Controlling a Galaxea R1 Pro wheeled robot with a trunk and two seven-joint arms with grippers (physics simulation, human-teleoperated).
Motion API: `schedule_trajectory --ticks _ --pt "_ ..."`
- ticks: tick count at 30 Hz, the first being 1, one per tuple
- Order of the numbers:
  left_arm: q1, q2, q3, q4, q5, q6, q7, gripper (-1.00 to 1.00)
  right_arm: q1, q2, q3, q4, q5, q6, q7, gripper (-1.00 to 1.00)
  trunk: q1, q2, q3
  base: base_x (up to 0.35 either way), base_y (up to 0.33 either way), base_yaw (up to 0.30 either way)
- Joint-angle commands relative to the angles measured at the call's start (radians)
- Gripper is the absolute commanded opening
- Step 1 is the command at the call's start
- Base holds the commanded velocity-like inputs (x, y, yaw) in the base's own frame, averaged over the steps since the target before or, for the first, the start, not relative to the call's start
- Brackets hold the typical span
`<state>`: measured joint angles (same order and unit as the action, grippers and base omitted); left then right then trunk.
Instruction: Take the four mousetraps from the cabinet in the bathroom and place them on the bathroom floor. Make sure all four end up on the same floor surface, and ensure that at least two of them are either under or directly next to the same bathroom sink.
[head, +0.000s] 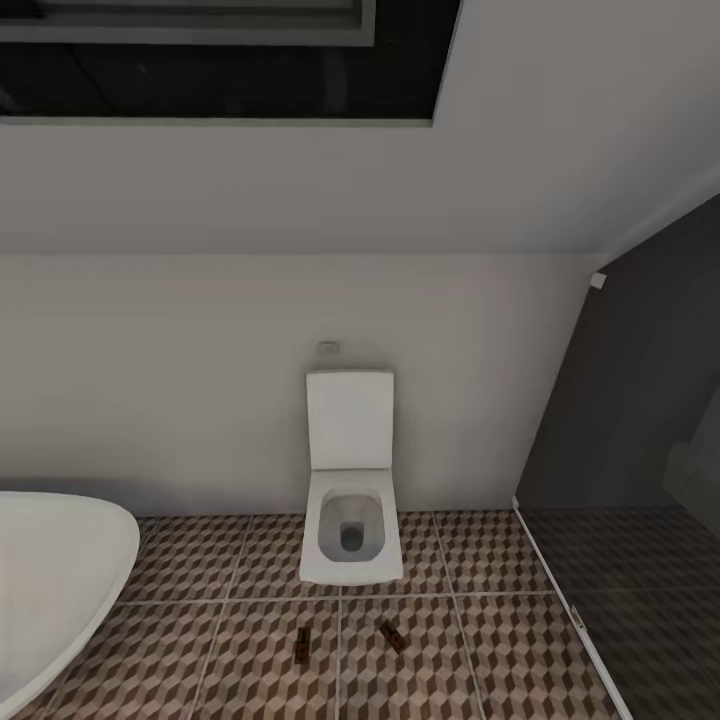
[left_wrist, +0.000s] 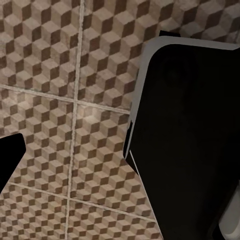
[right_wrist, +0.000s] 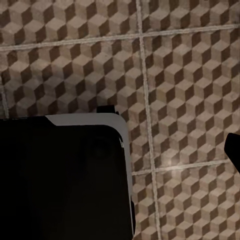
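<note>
1. Two small flat dark-brown wooden mousetraps lie on the cube-patterned brown, beige and white tiled bathroom floor (head: 480, 560), one (head: 302, 645) left of a grout line and one (head: 392, 635) right of it, both just in front of the white rectangular toilet (head: 350, 490).
2. No sink or cabinet appears; the white oval bathtub (head: 55, 580) stands well apart.
3. Judging by this, two traps are likely left to fetch, and the sink condition looks unmet.
4. Both wrist views show tiles and dark robot bodywork; I cannot tell either hand's opening or load.
</note>
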<state>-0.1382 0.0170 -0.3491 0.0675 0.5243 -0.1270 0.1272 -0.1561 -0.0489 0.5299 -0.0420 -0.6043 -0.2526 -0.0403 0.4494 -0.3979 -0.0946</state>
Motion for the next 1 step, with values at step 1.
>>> schedule_trajectory --ticks 1 --pt "-0.001 -0.001 -0.008 0.003 0.006 -0.005 0.000 1.00 0.000 0.000 0.008 -0.001 -0.005 -0.002 -0.004 1.00 0.001 -0.002 -0.002 0.000 0.000 0.000"
